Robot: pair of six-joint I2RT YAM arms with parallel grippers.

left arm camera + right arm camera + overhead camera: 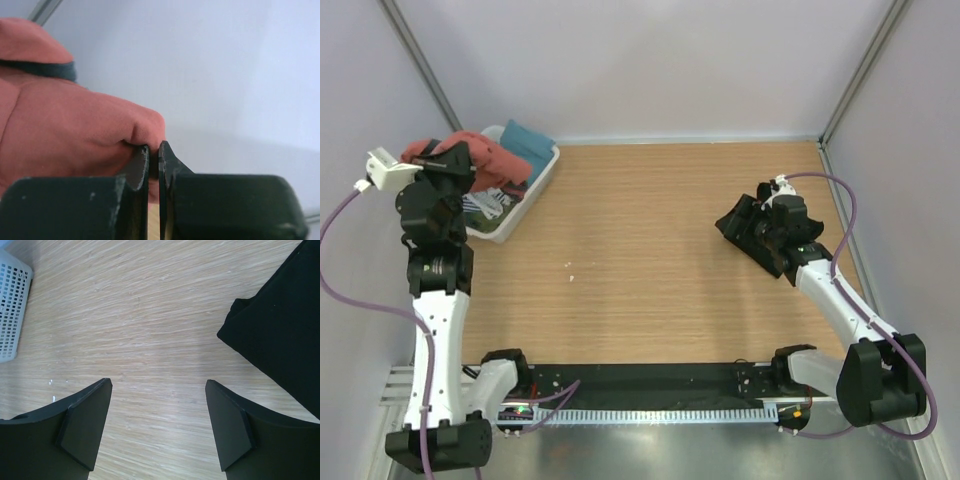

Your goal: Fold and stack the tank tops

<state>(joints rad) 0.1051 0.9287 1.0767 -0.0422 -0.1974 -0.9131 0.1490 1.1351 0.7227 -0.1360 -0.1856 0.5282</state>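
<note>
Left gripper (154, 152) clamps my soft rust-red tank top (75, 130) (navy-edged strap) | right gripper (159, 385) gapes above grained wooden table (150, 305) | matte black tank top (285, 325) beside

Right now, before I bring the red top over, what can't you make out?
Black tank top: top view, right arm covers part; right wrist view crops it at the edge.
Rust-red tank top: left arm hides its lower part from above; left wrist view blurred, close.
Basket contents: mostly under that top and arm.
</note>
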